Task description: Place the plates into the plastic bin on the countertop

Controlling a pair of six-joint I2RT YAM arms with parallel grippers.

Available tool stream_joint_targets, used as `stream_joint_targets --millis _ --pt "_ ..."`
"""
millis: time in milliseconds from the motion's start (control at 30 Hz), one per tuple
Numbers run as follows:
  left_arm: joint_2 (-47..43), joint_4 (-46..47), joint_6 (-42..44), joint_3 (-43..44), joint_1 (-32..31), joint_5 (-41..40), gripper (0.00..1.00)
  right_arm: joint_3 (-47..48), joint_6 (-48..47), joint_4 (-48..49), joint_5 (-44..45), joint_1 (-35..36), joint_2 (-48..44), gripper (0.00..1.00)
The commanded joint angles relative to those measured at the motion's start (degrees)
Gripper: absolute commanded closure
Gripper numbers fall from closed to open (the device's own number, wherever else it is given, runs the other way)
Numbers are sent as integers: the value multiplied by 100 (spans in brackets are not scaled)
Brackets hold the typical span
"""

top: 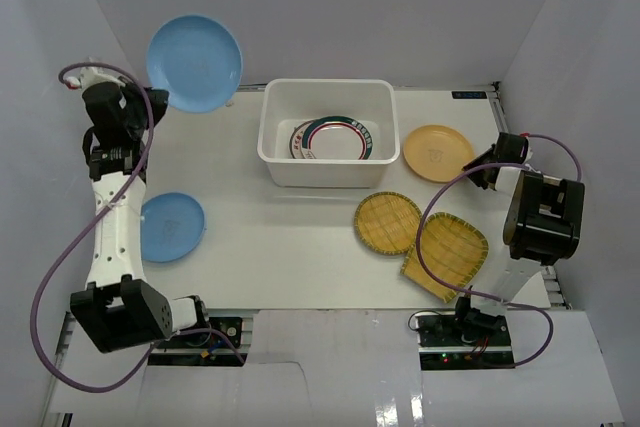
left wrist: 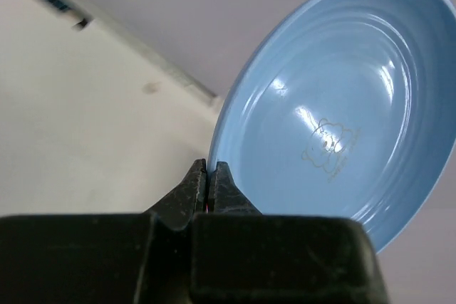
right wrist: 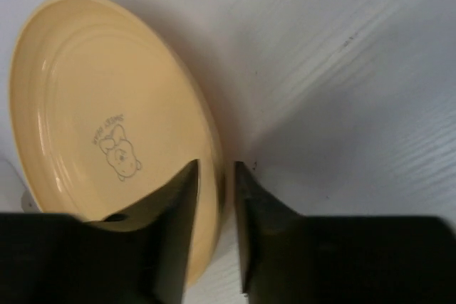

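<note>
Left fingers [left wrist: 187,201] pinched, right fingers [right wrist: 178,236] parted

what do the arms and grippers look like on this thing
Both arms are alike: the left arm and right arm have white tube links between boxy black joint housings. A purple cable loops beside the left arm, a second cable beside the right. The left gripper and right gripper have matte black wedge-shaped fingers.
</note>
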Motion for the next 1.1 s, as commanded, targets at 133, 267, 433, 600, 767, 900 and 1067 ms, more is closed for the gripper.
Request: stream_joint_targets --millis 133,267,433,600,767,900,1067 --pt "579 59 -187 1234 -1833 782 100 429 539 324 -213 -59 -82 92" --pt "1378 -29 23 1655 -2689 387 100 104 1181 888 -248 -138 -1154 92" --pt "2844 -476 392 2533 -3234 -25 100 585 1218 730 -185 -165 -2701 92" --pt "3901 -1399 1095 3781 -3525 -544 100 1553 394 81 -389 370 -3247 92" --pt "4807 -2332 1509 4688 -3753 -774 100 2484 -539 -543 382 2000 -3108 92" --pt "4590 -2227 1421 4347 -3762 -721 70 2696 -778 -693 1112 2875 -2756 92" --pt "3869 -1954 1342 4266 -3754 -642 23 2583 -507 -580 1272 3316 -2300 92"
